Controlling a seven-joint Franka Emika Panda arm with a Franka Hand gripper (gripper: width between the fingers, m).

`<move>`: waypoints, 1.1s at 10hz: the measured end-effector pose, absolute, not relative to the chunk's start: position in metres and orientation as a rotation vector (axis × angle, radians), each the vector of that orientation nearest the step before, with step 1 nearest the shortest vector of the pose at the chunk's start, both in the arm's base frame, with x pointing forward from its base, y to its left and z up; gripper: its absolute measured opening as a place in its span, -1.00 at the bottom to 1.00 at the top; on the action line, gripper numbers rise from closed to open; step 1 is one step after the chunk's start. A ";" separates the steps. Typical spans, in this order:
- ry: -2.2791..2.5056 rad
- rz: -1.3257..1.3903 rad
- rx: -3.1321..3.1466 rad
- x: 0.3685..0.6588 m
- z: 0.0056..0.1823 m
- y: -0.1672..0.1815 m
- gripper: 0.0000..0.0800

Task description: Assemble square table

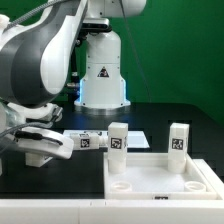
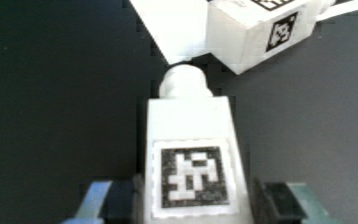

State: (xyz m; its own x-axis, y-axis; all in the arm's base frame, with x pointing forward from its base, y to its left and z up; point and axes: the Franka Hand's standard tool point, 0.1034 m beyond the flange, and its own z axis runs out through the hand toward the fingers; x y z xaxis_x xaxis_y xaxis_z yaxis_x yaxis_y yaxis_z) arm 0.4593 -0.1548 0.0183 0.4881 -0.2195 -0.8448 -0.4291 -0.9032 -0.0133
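The white square table top (image 1: 160, 180) lies flat at the exterior view's lower right. Two chunky white legs with tags stand upright at its far edge, one (image 1: 118, 138) on the left and one (image 1: 179, 140) on the right. My gripper (image 1: 60, 143) is closing on a third white leg (image 1: 86, 140) lying level, its round end pointing toward the left standing leg. In the wrist view this leg (image 2: 194, 150) sits between my fingers (image 2: 105, 200) with its tag facing the camera. Its tip is close to the marker board's corner (image 2: 172, 30) and a lying leg.
The big white robot base (image 1: 103, 70) with a triangle mark stands behind on the black table. The marker board (image 1: 138, 137) shows partly between the standing legs. My grey-and-white arm (image 1: 40, 50) fills the exterior view's upper left.
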 end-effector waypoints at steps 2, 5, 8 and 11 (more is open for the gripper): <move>0.538 1.324 -2.550 0.470 0.024 -0.155 -0.30; 0.405 1.008 -2.727 0.529 0.084 -0.149 -0.30; 0.444 0.706 -2.870 0.535 0.079 -0.154 -0.30; 0.333 0.291 -2.990 0.583 0.130 -0.107 -0.29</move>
